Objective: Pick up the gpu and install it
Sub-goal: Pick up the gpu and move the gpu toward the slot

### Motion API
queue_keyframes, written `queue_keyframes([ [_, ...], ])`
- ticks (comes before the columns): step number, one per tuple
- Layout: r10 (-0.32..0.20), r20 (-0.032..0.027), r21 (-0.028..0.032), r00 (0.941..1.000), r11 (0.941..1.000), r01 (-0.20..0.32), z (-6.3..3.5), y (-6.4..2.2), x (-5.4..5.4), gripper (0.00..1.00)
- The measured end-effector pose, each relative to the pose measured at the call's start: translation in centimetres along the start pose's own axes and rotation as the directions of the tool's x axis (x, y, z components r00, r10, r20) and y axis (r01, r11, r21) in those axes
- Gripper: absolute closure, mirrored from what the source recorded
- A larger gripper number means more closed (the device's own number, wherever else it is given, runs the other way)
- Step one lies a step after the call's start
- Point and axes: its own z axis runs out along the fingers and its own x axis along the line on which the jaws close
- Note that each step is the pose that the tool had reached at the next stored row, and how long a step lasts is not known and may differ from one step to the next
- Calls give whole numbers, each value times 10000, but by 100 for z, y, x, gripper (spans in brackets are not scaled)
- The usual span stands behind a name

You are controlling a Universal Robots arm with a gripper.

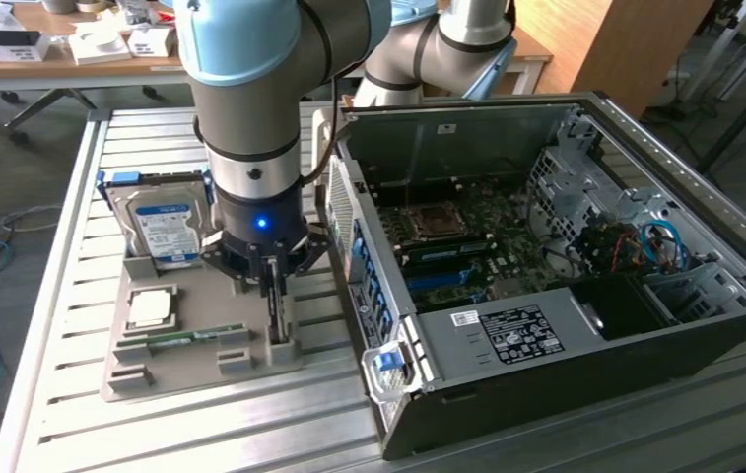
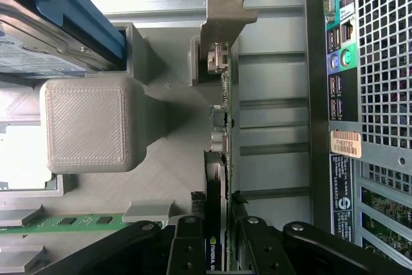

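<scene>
Presently one hand [image 1: 275,281] at one upright gpu [image 2: 219,127].

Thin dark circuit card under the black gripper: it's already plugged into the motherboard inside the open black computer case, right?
No. The thin dark circuit card under the black gripper is not inside the open black computer case; it stands on edge in the grey plastic holder tray beside that case, as the exterior view shows.
</scene>
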Motion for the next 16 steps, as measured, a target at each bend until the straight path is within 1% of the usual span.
queue_keyframes([
  [16,-99,-4,-3,10000,10000,99,4,1,-9,74],
])
